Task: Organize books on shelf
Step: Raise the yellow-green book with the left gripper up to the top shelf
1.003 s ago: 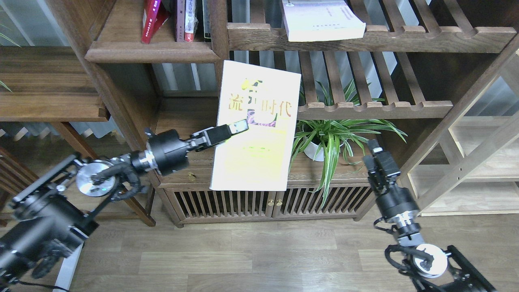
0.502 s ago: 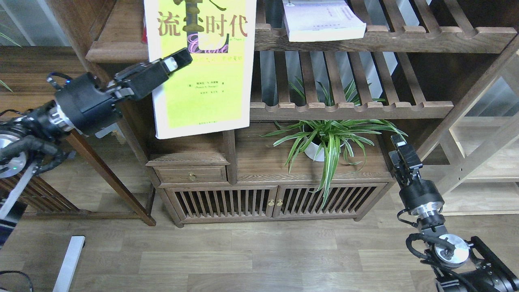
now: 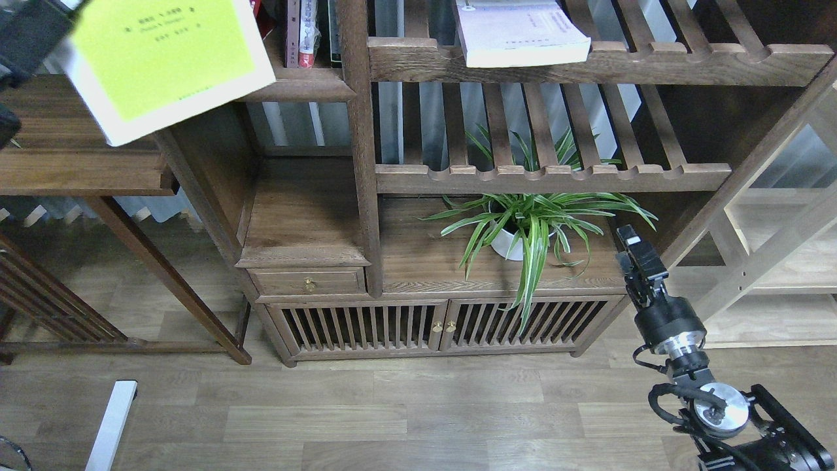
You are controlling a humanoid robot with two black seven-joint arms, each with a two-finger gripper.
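The yellow-green book [image 3: 163, 59] hangs tilted in the air at the top left, its upper part cut off by the view's edge. A dark piece of my left gripper [image 3: 26, 33] shows beside its left edge, with the fingers hidden. The book's right corner overlaps the solid dark-brown shelf [image 3: 307, 90], where upright books [image 3: 302, 33] stand and a sliver of a dark red book [image 3: 260, 16] shows. A white book [image 3: 520, 33] lies flat on the slatted rack to the right. My right gripper [image 3: 633, 245] is low at the right, dark and narrow, holding nothing.
A potted spider plant [image 3: 529, 226] stands on the lower board, just left of my right gripper. Slatted racks [image 3: 549, 176] span the bookcase's right half. A small drawer [image 3: 307, 282] and slatted cabinet doors sit below. Pale shelving [image 3: 771, 261] stands at the right, a dark table [image 3: 72, 163] at the left.
My left arm has carried the yellow-green book up and to the left, from in front of the plant shelf to the view's top left corner. The right gripper has shifted only slightly.
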